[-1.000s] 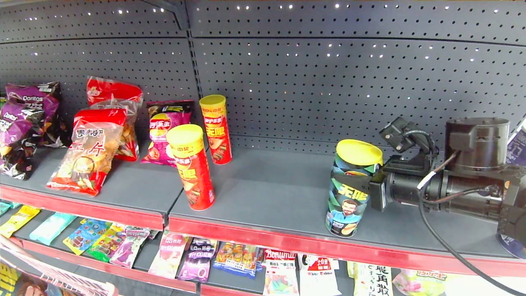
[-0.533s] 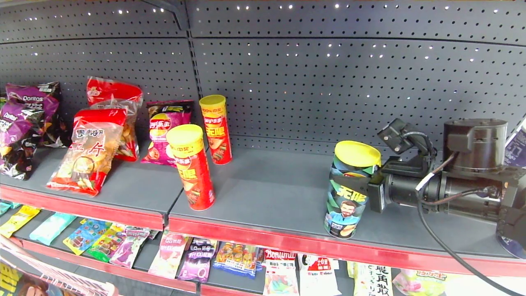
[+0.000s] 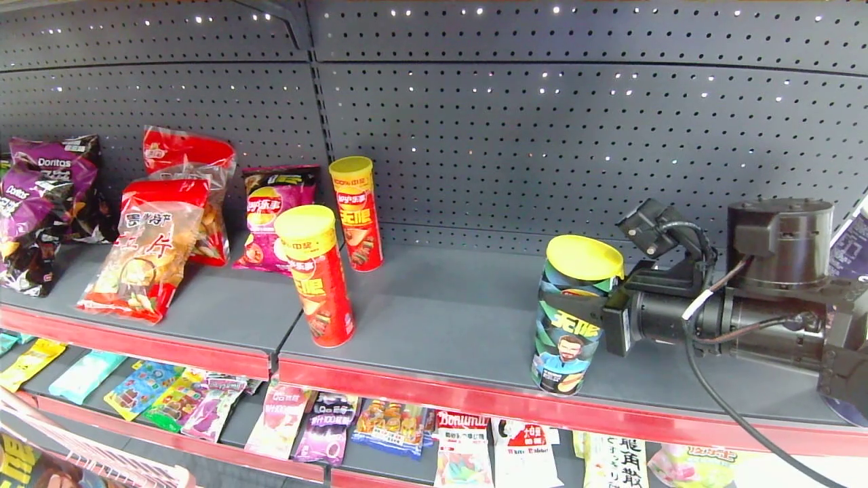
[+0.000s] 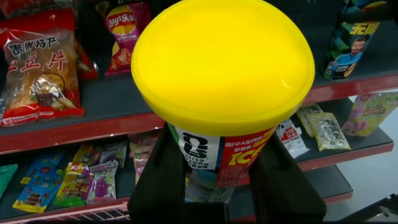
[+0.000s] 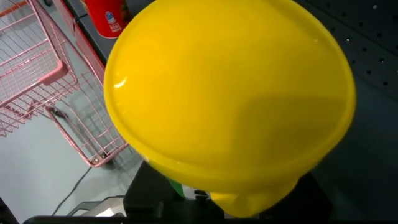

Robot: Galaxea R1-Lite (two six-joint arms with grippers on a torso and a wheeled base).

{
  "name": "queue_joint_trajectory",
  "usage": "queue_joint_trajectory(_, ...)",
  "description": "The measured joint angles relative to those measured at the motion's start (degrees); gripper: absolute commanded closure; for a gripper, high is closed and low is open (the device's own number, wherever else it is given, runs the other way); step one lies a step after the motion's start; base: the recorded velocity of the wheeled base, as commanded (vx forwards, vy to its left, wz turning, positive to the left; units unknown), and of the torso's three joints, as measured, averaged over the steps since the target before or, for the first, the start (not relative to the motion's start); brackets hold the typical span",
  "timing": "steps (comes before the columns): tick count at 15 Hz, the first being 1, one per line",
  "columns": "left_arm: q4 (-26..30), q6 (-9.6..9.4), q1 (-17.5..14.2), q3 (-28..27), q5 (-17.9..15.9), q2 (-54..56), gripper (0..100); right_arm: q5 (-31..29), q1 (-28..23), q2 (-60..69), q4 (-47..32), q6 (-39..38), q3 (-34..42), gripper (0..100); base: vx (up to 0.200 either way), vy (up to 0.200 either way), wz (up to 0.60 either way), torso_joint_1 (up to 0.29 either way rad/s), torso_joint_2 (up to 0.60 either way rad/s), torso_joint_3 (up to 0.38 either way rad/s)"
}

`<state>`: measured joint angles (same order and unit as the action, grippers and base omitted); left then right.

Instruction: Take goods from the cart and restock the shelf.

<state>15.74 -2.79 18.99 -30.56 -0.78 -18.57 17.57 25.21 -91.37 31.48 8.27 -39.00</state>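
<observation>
At the snack aisle, we see the right gripper (image 3: 584, 305) clamped around the upper body of a green can (image 3: 566, 352) with a yellow lid. The can is leaning slightly, with its base right at the red lip (image 3: 407, 386) of the shelf (image 3: 441, 318). The risk, as we judge it, lies in that placement. If the can is let go while it is tilted and so close to the front edge, it could tip forward off the shelf onto the rows of packets below. A sideways pull from the fingers as they part could do the same. We cannot tell whether the base is fully seated on the shelf board. The can sits between the jaws, its lid just above them and most of its label below. It stands well apart from the two red cans (image 3: 319, 278) farther left. Out in front of the shelf, the left gripper (image 4: 227, 180) is closed around a second can (image 4: 222, 62), also yellow-lidded, which is held upright with the lid above the fingers. The pink wire cart (image 5: 43, 74) stands on the floor below.
</observation>
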Motion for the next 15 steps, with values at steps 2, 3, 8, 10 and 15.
queue_joint_trajectory(2,0.00,-0.02,0.00,0.09,0.00,0.00,100,-0.02,0.06,0.02,0.00,0.02,0.16,100,0.000,0.000,0.00,0.000,0.00,0.000)
queue_joint_trajectory(3,0.00,0.00,0.00,0.11,0.00,0.00,100,-0.02,0.06,0.02,0.00,-0.01,0.17,100,0.000,0.000,0.00,0.000,0.00,0.000)
queue_joint_trajectory(8,0.00,-0.02,-0.01,0.22,-0.09,0.00,100,0.02,0.09,0.11,-0.33,0.00,0.50,0,0.000,0.000,0.00,0.000,0.00,0.000)
queue_joint_trajectory(10,0.00,-0.02,0.00,0.22,-0.11,-0.06,100,0.02,0.01,0.17,-0.24,-0.04,0.46,0,0.000,0.000,0.00,0.000,0.00,0.000)
queue_joint_trajectory(15,0.00,-0.02,0.05,0.22,-0.11,-0.06,100,-1.43,-0.07,1.49,-0.09,-0.17,2.12,0,0.000,0.000,0.00,0.000,0.00,0.000)
